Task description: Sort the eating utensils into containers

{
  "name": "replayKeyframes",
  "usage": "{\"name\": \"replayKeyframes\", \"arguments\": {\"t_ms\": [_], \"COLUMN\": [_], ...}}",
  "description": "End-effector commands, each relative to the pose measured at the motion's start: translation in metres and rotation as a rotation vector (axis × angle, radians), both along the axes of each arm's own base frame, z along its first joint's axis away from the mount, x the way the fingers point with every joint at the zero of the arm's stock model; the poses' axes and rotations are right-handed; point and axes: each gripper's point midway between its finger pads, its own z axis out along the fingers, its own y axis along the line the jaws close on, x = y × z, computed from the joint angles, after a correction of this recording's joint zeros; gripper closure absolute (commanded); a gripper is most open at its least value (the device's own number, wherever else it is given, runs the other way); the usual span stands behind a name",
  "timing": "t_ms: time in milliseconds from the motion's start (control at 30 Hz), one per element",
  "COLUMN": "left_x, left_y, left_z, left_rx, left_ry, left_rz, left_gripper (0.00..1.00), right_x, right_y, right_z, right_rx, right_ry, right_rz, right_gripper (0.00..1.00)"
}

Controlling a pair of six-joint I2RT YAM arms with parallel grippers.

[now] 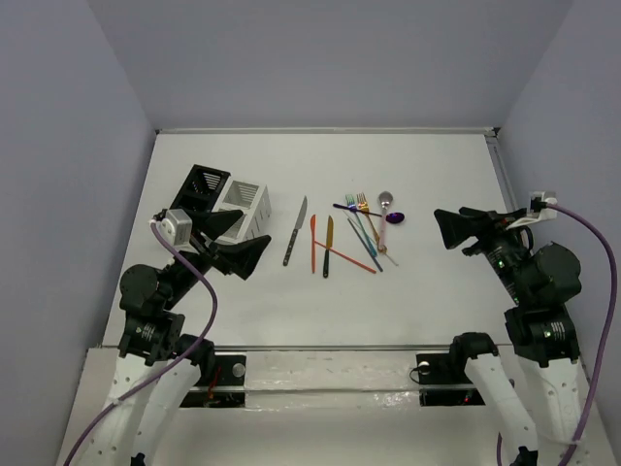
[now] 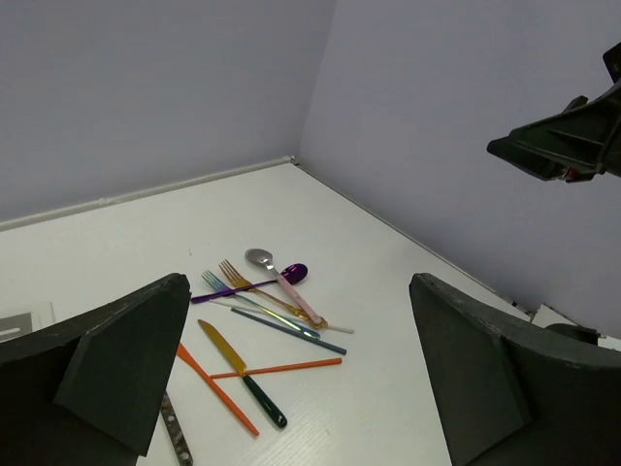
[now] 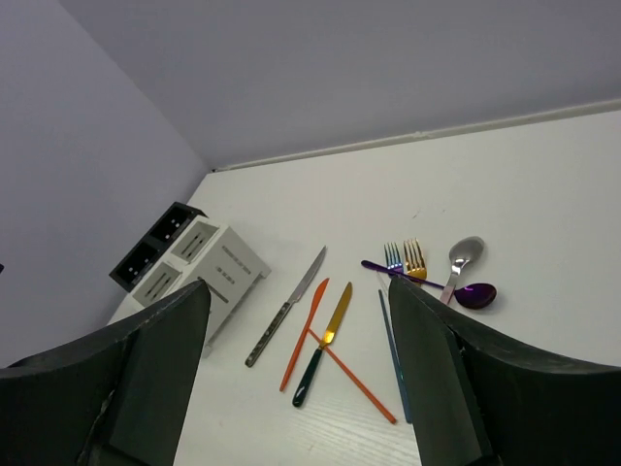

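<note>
The utensils lie in a loose group mid-table: a silver knife (image 1: 296, 231), an orange knife (image 1: 313, 243), a gold knife with a dark handle (image 1: 328, 247), an orange stick (image 1: 351, 259), a teal stick (image 1: 365, 239), forks (image 1: 359, 205), a silver spoon (image 1: 386, 201) and a purple spoon (image 1: 392, 217). The black caddy (image 1: 202, 186) and white caddy (image 1: 243, 204) stand together at the left. My left gripper (image 1: 238, 243) is open and empty, held above the table just in front of the caddies. My right gripper (image 1: 442, 229) is open and empty, right of the utensils.
Grey walls close the table on the left, back and right. A raised rim (image 1: 325, 130) runs along the back edge. In the right wrist view the white caddy (image 3: 209, 267) and black caddy (image 3: 150, 248) sit left of the silver knife (image 3: 286, 306).
</note>
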Motion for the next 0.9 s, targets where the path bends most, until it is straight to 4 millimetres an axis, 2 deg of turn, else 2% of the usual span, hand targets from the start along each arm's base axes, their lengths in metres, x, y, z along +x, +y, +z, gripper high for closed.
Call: {"name": "replayKeyframes", "arguments": {"t_ms": [0,167,500,633,700,733,867], "left_x": [-0.007,-0.008,-0.009,-0.008,-0.008,-0.008,-0.006], "left_y": [0.0,-0.001,-0.002,-0.005,-0.007,-0.008,-0.009], "left_z": [0.024,0.023,0.023,0.022,0.021,0.02,0.019], "left_rx": [-0.007,-0.003,-0.009,-0.02,-0.023,-0.022,-0.022], "left_ry": [-0.064,-0.068,-0.064,-0.047,-0.04,-0.035,-0.023], "left_rz": [-0.01,-0.02,-0.029,-0.044,-0.056,-0.065,-0.068], "left_gripper": [0.01,0.01,0.01,0.01,0.01,0.01,0.01], "right_x": [-0.004,-0.003,0.001,0.003,0.006,0.004,0.021], "right_y": [0.001,0.0,0.001,0.003,0.006,0.012,0.028], "right_z": [0.015,0.014,0.009,0.006,0.002,0.001,-0.027], "right_rx": [-0.009,-0.004,-0.002,-0.001,-0.013,-0.025,-0.051], "right_ry": [-0.04,-0.032,-0.012,0.003,0.019,0.024,0.157], "right_rz": [0.009,0.005,0.01,0.018,0.034,0.073,0.172], "right_gripper": [0.2,0.26,0.3,0.4,0.5,0.51,0.53]}}
